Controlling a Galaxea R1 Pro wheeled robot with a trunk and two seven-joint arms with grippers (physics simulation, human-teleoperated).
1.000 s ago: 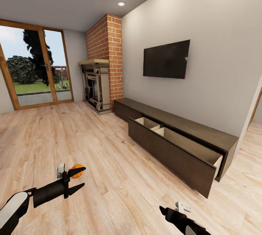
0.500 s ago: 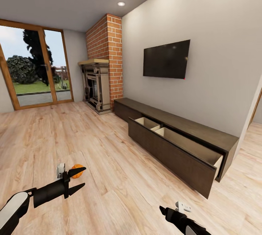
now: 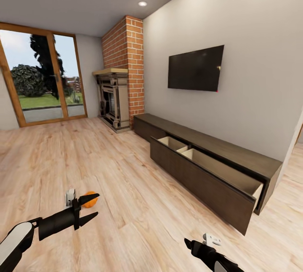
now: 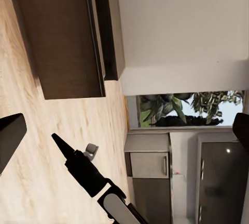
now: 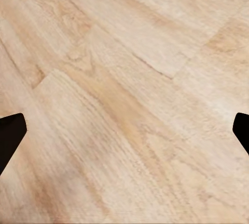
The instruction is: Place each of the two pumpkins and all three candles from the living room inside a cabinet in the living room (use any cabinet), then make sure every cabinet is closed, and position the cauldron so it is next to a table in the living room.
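Observation:
A small orange pumpkin lies on the wooden floor, partly covered in the head view by the upper finger of my left gripper. That gripper is open and holds nothing; the left wrist view shows its fingertips far apart. My right gripper hangs low over bare floor, open and empty, as the right wrist view confirms. The long dark-brown cabinet runs along the right wall with one wide drawer pulled out, its pale inside showing empty. Candles, cauldron and table are out of view.
A brick chimney with a fireplace stands in the far corner. A TV hangs on the wall above the cabinet. Glass patio doors fill the far left wall. Wooden floor stretches between me and the cabinet.
The whole head view has shifted slightly, so the camera moved; the cabinet and TV now sit a little further right. Both arms hold the same pose, and the pumpkin stays put.

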